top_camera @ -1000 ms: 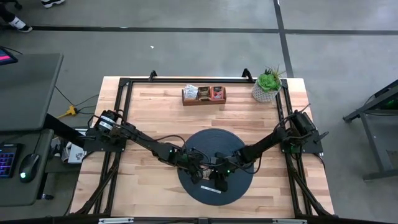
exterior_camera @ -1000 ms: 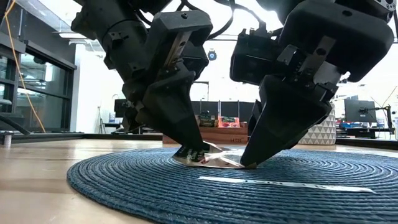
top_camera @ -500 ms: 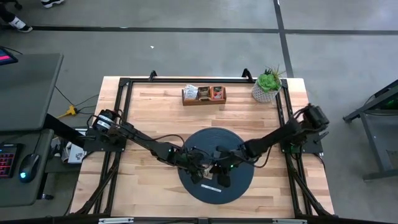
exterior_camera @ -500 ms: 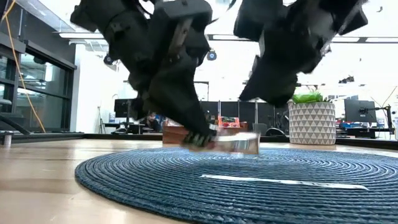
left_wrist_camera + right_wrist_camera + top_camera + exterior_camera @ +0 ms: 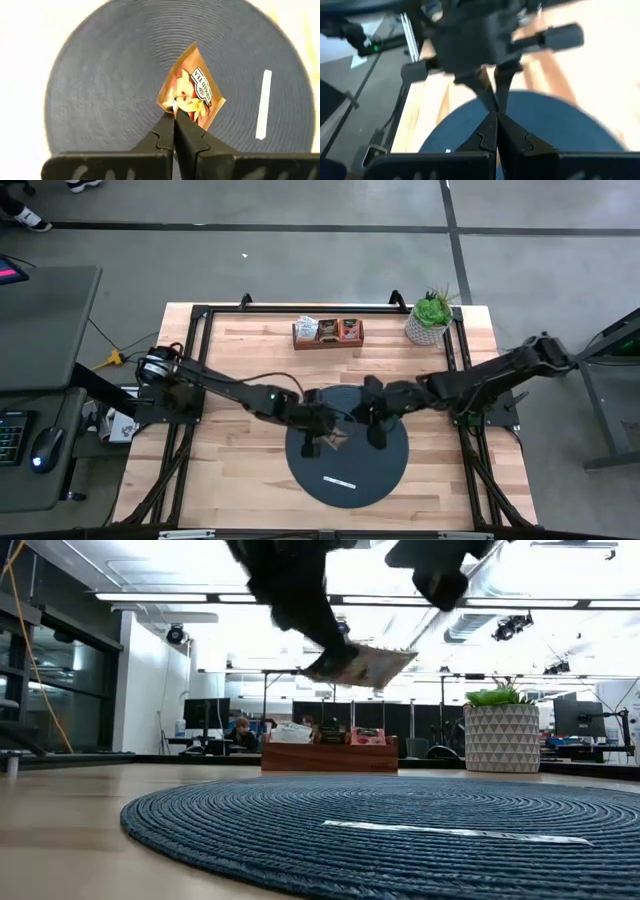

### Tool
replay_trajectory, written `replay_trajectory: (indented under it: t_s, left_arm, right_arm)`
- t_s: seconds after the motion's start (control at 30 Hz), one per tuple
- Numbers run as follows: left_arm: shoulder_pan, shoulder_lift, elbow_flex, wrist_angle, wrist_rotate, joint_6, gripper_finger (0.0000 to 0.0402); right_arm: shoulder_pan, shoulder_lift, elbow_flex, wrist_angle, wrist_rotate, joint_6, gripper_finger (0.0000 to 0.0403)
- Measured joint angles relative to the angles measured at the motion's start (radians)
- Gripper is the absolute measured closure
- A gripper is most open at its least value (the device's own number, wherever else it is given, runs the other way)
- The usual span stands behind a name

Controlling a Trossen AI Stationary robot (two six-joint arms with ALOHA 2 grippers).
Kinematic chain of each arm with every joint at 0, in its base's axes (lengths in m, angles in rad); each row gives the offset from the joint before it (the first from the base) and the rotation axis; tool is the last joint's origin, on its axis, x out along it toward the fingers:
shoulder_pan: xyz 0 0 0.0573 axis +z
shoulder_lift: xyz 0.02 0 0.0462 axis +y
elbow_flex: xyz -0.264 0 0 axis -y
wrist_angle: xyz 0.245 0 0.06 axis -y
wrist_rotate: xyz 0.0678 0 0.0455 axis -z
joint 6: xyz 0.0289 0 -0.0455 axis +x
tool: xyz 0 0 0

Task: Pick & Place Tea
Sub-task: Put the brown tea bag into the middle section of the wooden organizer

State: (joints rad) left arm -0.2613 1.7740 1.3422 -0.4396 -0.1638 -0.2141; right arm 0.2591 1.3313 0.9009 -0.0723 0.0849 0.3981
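Left gripper (image 5: 175, 112) is pinching the orange printed foil tea sachet (image 5: 192, 89) by its corner over the mat's middle; it's looking light and floppy. Right gripper (image 5: 496, 117) is clenched empty.

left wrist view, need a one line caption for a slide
Left gripper shut on the corner of an orange tea sachet, lifted above the dark round mat and its thin white strip.

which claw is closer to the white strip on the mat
Left. The left claw, shut on a tea sachet, hangs over the middle of the mat; the right claw is slightly farther off.
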Motion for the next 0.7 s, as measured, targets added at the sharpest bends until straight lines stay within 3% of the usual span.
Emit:
replay_trajectory:
  t_s: [0.13,0.47,0.7]
  left_arm:
    - [0.037,0.0,0.115,-0.103,0.008,0.173,0.0401]
    - [0.137,0.002,0.286,-0.339,-0.029,0.403,0.0401]
    - [0.17,0.002,0.309,-0.378,-0.025,0.503,0.0401]
  right_arm:
    - [-0.045,-0.05,0.002,-0.01,0.015,-0.026,0.0402]
    - [-0.137,-0.048,0.001,-0.03,-0.04,-0.04,0.0396]
    - [-0.182,-0.048,0.001,-0.021,-0.04,-0.037,0.0302]
